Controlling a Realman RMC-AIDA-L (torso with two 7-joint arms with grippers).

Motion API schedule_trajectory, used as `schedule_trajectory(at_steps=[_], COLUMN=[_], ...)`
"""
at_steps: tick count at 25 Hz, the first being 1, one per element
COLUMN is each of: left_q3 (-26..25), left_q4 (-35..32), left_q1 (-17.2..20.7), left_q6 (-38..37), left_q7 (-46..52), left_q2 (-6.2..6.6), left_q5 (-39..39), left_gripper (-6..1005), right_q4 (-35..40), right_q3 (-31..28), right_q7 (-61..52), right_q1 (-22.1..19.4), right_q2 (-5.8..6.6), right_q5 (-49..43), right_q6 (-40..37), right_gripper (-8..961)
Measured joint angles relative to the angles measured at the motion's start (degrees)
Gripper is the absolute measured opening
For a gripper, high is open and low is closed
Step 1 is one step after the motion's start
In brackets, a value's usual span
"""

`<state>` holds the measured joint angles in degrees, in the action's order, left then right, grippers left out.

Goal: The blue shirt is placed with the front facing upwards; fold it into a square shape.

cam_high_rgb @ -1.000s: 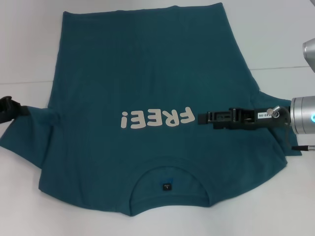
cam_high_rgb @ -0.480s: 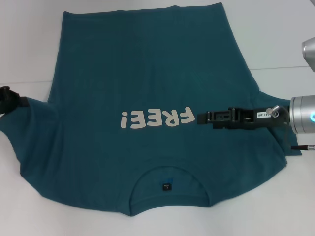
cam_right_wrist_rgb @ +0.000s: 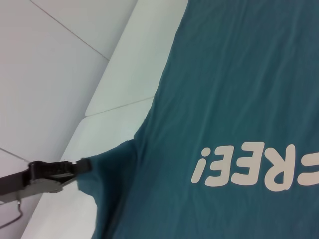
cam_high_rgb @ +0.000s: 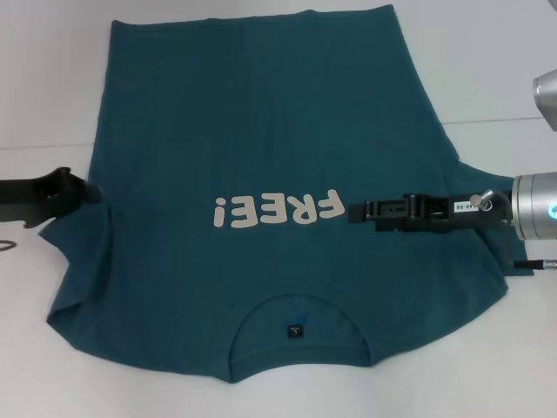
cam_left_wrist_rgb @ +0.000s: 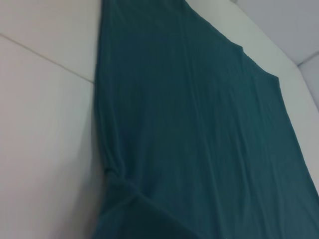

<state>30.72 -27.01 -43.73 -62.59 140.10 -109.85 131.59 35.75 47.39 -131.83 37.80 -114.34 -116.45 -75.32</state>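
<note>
While the blue shirt (cam_high_rgb: pixel 261 157) lies spread front-up on the white surface (cam_high_rgb: pixel 487 70), I note its collar (cam_high_rgb: pixel 298 324) is at the near edge and its hem at the far edge, so the off-white lettering (cam_high_rgb: pixel 277 209) reads inverted from the head camera. I see the left end effector (cam_high_rgb: pixel 77 190) at the shirt's left side, closed narrow on the left sleeve (cam_high_rgb: pixel 83 231); the sleeve cloth is gathered to a point at its tip and pulled in against the body of the shirt, with creases running from that point. The right wrist camera confirms this grip (cam_right_wrist_rgb: pixel 79 167). I see the right end effector (cam_high_rgb: pixel 355 210) low over the chest, just right of the lettering, its arm reaching in from the right across the right sleeve (cam_high_rgb: pixel 487 226). I cannot tell whether its fingers are wide or narrow, nor whether it touches the cloth.
</note>
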Motion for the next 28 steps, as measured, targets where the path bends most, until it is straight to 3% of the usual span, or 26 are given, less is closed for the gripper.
schedule_trajectory(at_steps=[5,15,21,28], left_q3=[-0.2,0.0,0.0,3.3], left_q4=[0.3,0.9,2.7,2.7], left_q1=[-1.1,-3.0,-3.2,-5.7], left_q6=[3.4,8.5,9.1,8.1], left_q7=[0.6,2.9,2.5,-1.2], left_q2=[-2.46,-4.0,-3.98,-6.0], left_q5=[-0.1,-0.2,-0.5,-2.3], left_gripper=[31,30,36,263], right_q4=[-0.1,-0.2,-1.1,-1.6], right_q3=[-0.1,-0.1,-0.1,0.4], right_q7=[0.0,0.1,0.2,0.3], right_q1=[-0.1,0.0,-0.1,-0.1], right_q2=[0.0,-0.09,0.07,-0.01], right_q5=[0.0,0.0,-0.1,-0.1], right_q6=[0.0,0.5,1.8,3.7], right_gripper=[779,777,776,775])
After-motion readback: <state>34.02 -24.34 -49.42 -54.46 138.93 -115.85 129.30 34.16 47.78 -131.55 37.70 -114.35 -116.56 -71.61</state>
